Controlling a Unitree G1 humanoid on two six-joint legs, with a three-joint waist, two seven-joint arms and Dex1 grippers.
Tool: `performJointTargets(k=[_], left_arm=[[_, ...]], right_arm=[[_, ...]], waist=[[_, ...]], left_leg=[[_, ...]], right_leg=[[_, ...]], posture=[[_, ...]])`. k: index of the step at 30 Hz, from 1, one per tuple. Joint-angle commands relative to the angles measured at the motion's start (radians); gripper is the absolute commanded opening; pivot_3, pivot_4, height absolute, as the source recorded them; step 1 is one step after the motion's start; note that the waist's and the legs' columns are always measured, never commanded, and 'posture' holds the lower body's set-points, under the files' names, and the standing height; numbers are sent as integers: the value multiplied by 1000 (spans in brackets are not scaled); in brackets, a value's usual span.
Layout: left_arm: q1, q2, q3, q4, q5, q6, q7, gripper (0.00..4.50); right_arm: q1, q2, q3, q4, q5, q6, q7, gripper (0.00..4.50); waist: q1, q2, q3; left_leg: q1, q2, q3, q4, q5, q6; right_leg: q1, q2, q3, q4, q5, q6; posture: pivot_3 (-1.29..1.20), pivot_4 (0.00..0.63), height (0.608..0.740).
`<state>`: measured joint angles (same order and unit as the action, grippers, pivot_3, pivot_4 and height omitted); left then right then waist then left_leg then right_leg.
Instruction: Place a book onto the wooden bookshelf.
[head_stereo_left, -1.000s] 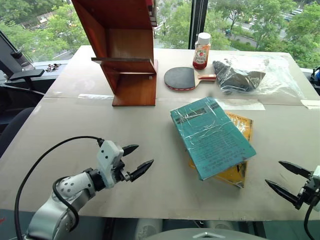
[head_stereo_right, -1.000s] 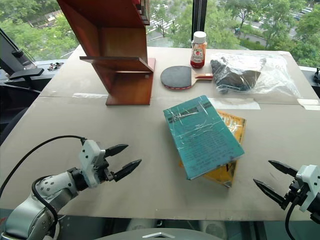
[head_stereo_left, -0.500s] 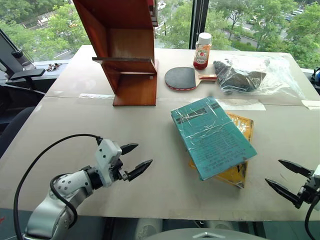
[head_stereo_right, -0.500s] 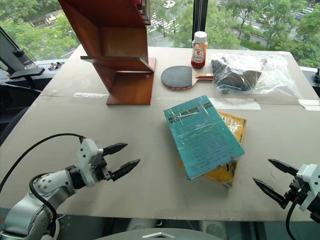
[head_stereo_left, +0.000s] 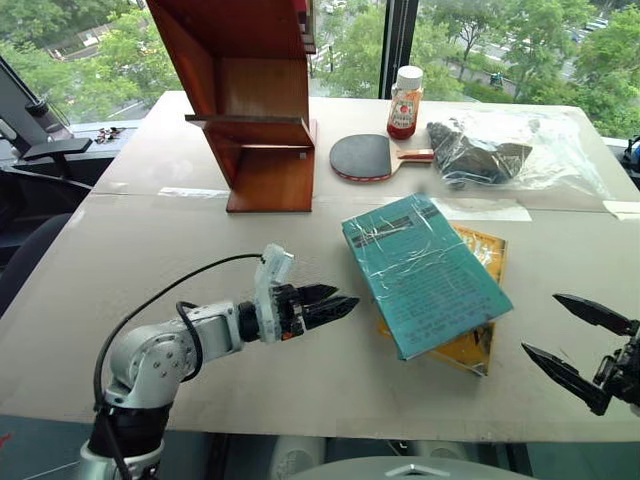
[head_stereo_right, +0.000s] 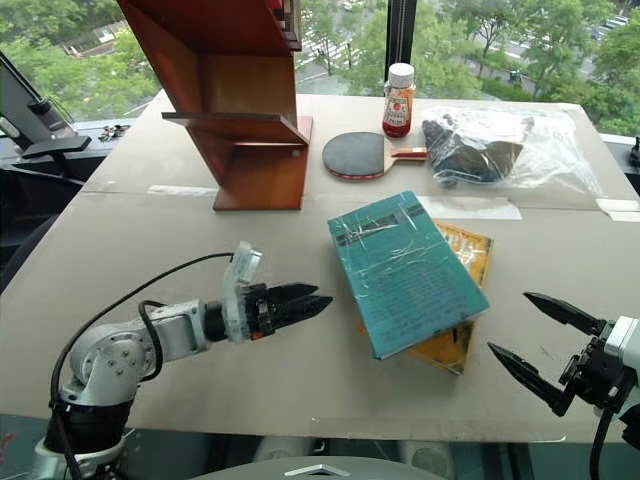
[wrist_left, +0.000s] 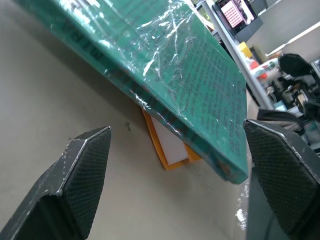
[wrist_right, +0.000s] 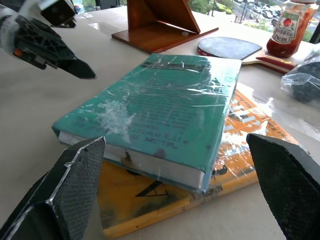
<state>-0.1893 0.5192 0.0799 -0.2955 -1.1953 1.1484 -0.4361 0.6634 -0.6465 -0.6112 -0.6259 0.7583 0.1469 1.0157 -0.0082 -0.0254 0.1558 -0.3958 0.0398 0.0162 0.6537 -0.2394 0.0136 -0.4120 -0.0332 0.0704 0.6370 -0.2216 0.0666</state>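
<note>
The bookshelf (head_stereo_left: 255, 100) is stood at the tabletop's (head_stereo_left: 150, 250) far left; the book (head_stereo_left: 422, 272) is laid flat atop a yellow book (head_stereo_left: 470, 345), long axis running diagonally from far-left to near-right; the left pincer (head_stereo_left: 335, 303), fingers apart, is levelled at its spine; the right pincer (head_stereo_left: 575, 340), also apart, is held near its other side.

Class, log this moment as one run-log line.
book: flat on yellow book | left gripper: open, beside it | right gripper: open | lower shelf: empty
</note>
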Motion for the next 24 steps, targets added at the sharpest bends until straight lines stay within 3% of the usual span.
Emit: performJointTargets(k=[1, 7, 14, 18, 23, 24], left_arm=[[-80, -74, 26, 118, -153, 116, 158, 4350], [-187, -208, 19, 319, -300, 217, 380, 4350], [-238, -333, 25, 473, -401, 197, 565, 4350], [-253, -366, 33, 477, -465, 193, 611, 2687], [-257, -356, 40, 438, -490, 167, 619, 136], [-260, -349, 43, 413, -495, 161, 607, 56]], right_arm=[[35, -35, -109, -90, 73, 52, -16, 4500], [38, -70, -193, -145, 124, 103, -42, 4500], [38, -67, -220, -170, 125, 126, -55, 4500], [41, -64, -233, -175, 127, 134, -51, 4500], [42, -60, -233, -170, 119, 137, -49, 4500], [41, -61, -233, -170, 120, 137, -51, 4500]], waist=[[-1, -2, 0], [-5, -4, 0], [2, -4, -1], [2, -4, -1], [2, -4, -1], [2, -4, -1]], left_leg=[[-1, 0, 0, 0, 0, 0], [-1, -1, -1, 1, 0, 0], [-1, -1, -1, 1, 0, 0], [-1, -2, -1, 1, 0, 0], [-2, -2, -1, 1, 0, 0], [-2, -2, -1, 1, 0, 0]], right_leg=[[0, 0, 0, 0, 0, 0], [0, 0, 0, 0, 0, 0], [1, 0, 0, 0, 1, -1], [1, -1, 0, -1, 1, -2], [1, -1, 0, -1, 2, -4], [1, -1, 0, -2, 2, -4]], posture=[[0, 150, 740], [0, 150, 740], [0, 150, 740], [0, 150, 740], [0, 150, 740], [0, 150, 740]])
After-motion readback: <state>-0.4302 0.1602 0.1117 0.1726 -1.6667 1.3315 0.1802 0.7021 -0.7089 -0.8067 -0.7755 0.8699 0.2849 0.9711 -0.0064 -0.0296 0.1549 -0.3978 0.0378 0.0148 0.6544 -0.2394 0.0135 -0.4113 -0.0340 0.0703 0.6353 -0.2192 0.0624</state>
